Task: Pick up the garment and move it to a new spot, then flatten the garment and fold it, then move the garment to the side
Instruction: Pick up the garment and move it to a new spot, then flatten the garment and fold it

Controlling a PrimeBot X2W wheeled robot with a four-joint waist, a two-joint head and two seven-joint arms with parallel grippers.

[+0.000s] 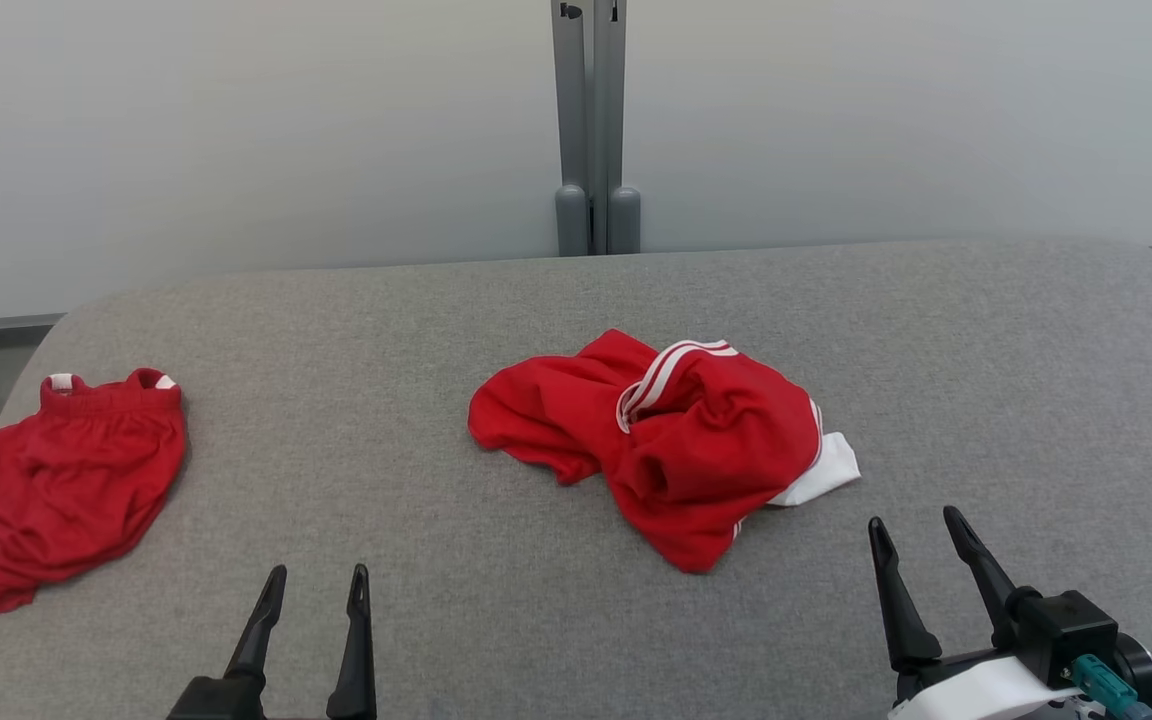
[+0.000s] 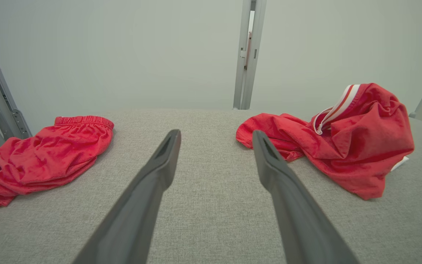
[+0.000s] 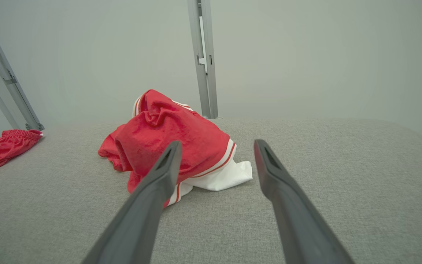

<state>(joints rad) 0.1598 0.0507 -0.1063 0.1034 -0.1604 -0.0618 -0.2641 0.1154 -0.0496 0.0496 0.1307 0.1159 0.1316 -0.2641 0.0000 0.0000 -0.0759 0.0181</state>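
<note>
Head view: locate the garment [image 1: 671,450] heaped at the middle of the grey padded table [image 1: 436,320]; red, with white-striped trim on top and a white panel poking out at the right edge. Note the crumpled state: folded over itself, nowhere flat. Disregard the second red garment [image 1: 56,480] at the table's left edge, well apart from the heap. Find the left gripper [image 1: 319,572] low at the near edge, left of the heap, spread wide and holding nothing. Find the right gripper [image 1: 914,518] near the heap's right front corner, close to the white panel, likewise spread and empty, not touching cloth. Treat the fabric as light, thin and limp: no stiffness, likely to drape and sag once lifted, probably somewhat slick. Expect no breakage; guard instead against snagging and uneven unfurling. Take hold at a raised ridge, such as the striped hem standing proud on top of the heap in the left wrist view, or at the loose white corner facing the right wrist view. Avoid pinching flat layers against the padding. Close fully around a single fold before lifting, to prevent slipping from a loose pinch. Lift slowly, to let hidden layers fall free.
</note>
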